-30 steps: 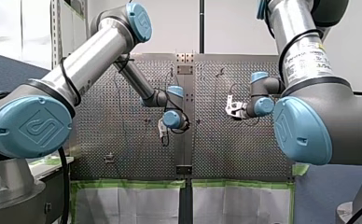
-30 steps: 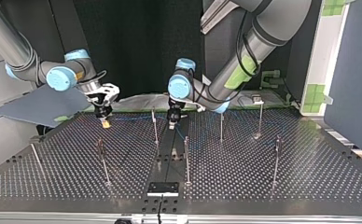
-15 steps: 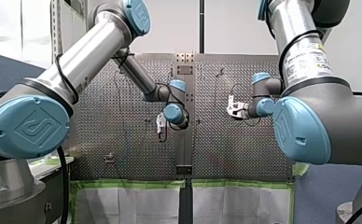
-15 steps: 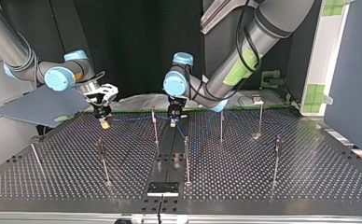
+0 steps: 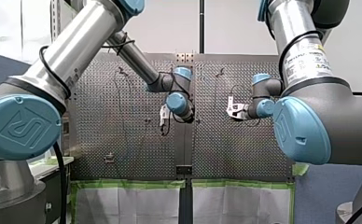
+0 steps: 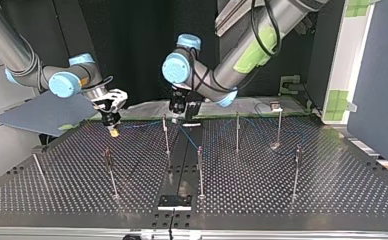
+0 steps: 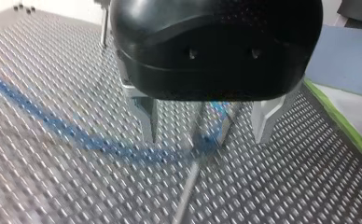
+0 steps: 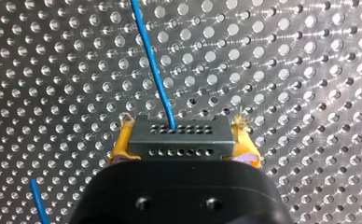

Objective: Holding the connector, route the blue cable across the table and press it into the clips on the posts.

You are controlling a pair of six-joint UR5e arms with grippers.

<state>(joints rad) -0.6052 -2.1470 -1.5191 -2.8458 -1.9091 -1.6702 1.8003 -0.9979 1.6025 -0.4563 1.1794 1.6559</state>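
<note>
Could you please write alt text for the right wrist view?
My right gripper clamps a dark connector between yellow pads; a blue cable runs from it ahead over the perforated table.

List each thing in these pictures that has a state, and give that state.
Connector: gripped at both ends.
Right gripper: shut on the connector.
Left gripper: open.
Blue cable: runs from the connector, passes between the left gripper's fingers.
Posts: upright.

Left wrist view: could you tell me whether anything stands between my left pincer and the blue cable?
Nothing visible does: the blue cable runs between the fingers of the open left pincer, by a thin post.
</note>
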